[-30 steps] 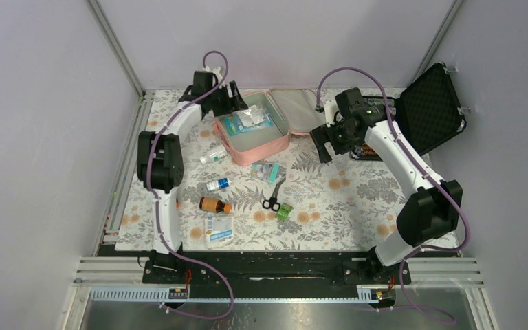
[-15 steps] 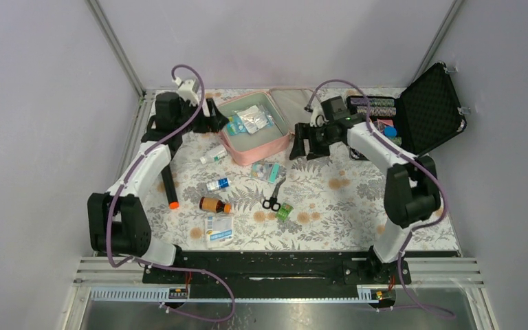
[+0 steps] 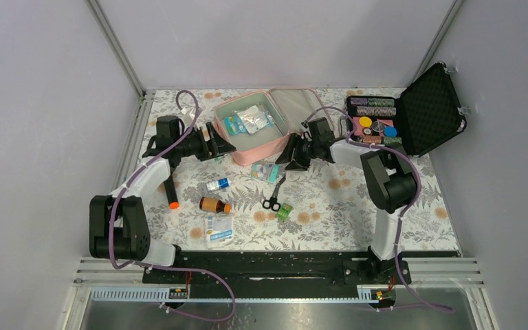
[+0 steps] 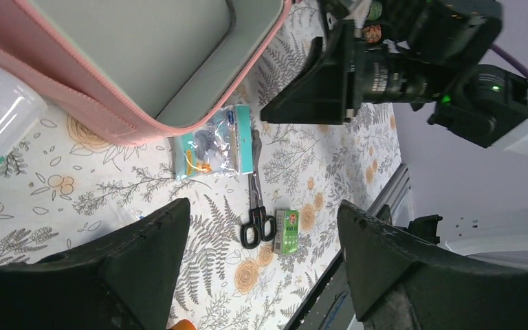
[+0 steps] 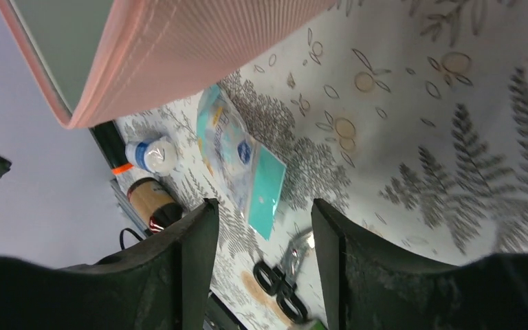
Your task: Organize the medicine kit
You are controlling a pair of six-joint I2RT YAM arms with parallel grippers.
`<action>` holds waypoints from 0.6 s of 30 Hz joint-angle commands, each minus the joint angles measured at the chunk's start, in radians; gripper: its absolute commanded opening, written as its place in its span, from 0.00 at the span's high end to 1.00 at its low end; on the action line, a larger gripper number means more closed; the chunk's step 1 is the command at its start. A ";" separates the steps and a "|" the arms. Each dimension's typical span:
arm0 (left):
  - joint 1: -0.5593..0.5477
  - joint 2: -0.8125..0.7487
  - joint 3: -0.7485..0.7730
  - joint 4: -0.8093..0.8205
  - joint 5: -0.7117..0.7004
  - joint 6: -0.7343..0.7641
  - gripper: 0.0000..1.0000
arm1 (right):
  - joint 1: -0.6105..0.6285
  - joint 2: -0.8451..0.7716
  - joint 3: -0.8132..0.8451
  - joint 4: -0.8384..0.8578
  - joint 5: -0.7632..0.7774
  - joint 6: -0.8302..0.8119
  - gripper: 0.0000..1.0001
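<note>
1. The medicine kit (image 3: 265, 150) sits at the far middle of the bench (image 3: 357, 206). Its lid is folded open to the right, probably so things can drop straight into the grey tray. A few flat packets (image 3: 251, 118) already lie inside.
2. The left hand (image 4: 261, 204) hangs well above the bench just beside the kit's near left corner, jaws spread wide with nothing between them. It seems to be staying above the loose items.
3. The right hand (image 5: 262, 203) is low at the kit's near right corner, fingers partly apart and empty. A teal packet (image 3: 268, 170) lies just beside the kit's near wall, in line with those fingers, and is likely the target.
4. Scissors (image 3: 273, 196), a green box (image 3: 285, 211), a brown bottle (image 3: 214, 205), a small white bottle (image 3: 218, 184) and a flat white pack (image 3: 218, 228) lie scattered nearer, so most of the sorting remains.
5. Both hands face the same patch, so one should give way to avoid a bump.
6. The black case (image 3: 419, 106) at the far right is not part of the job.
</note>
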 commanded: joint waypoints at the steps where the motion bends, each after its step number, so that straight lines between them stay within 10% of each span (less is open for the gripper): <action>1: 0.011 -0.055 0.019 0.046 0.027 0.035 0.22 | 0.031 0.061 0.058 0.120 -0.004 0.095 0.43; 18: 0.046 -0.061 0.020 0.061 0.023 0.018 0.22 | 0.099 0.158 0.087 0.121 -0.021 0.121 0.62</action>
